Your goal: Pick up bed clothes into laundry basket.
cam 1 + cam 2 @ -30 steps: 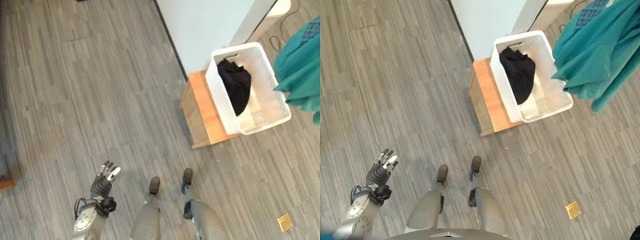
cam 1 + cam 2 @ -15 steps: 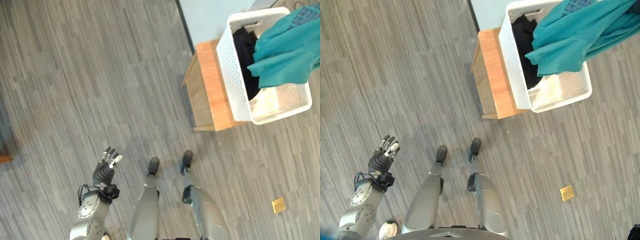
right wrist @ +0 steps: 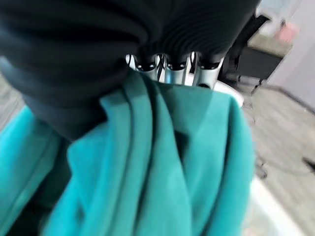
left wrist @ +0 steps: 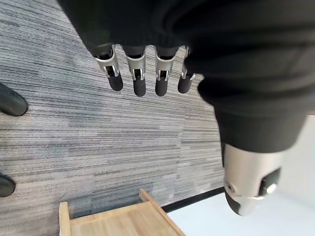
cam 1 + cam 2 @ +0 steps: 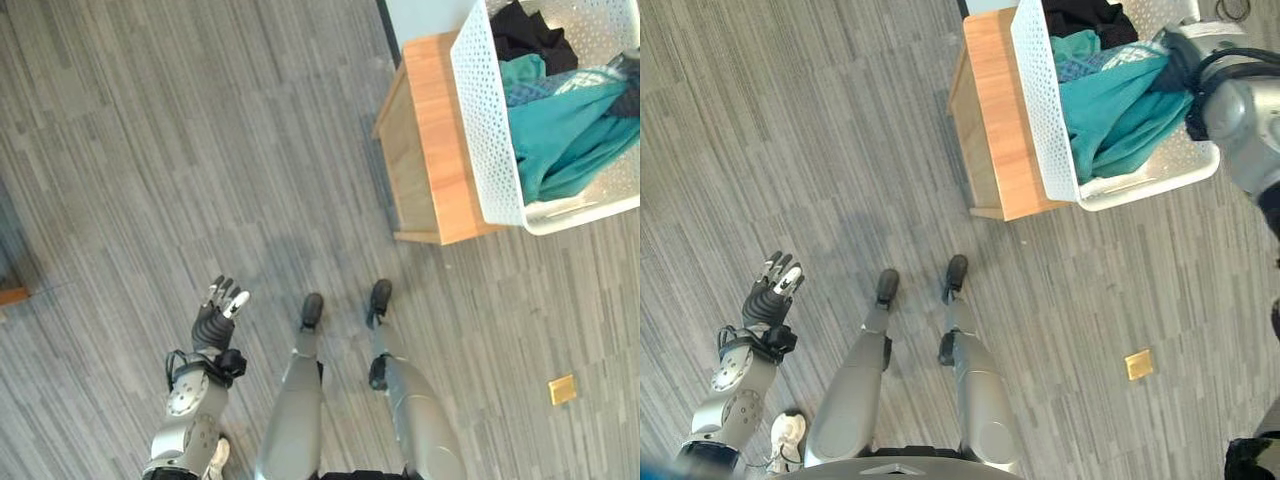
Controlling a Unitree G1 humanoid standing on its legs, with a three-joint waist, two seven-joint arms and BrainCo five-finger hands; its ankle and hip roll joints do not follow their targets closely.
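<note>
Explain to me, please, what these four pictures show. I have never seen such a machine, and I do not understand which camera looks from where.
This is a walking robot with two arms and hands. Two pictures come from cameras in its head, looking down at the grey floor. The other two come from cameras on its wrists, so its own fingers show very close.

The left hand hangs open over the floor and holds nothing. The right hand reaches into a white laundry basket, which stands on a low wooden stand. Its fingers are curled round a teal cloth, most of which already lies in the basket. A black garment lies at the basket's far end.
</note>
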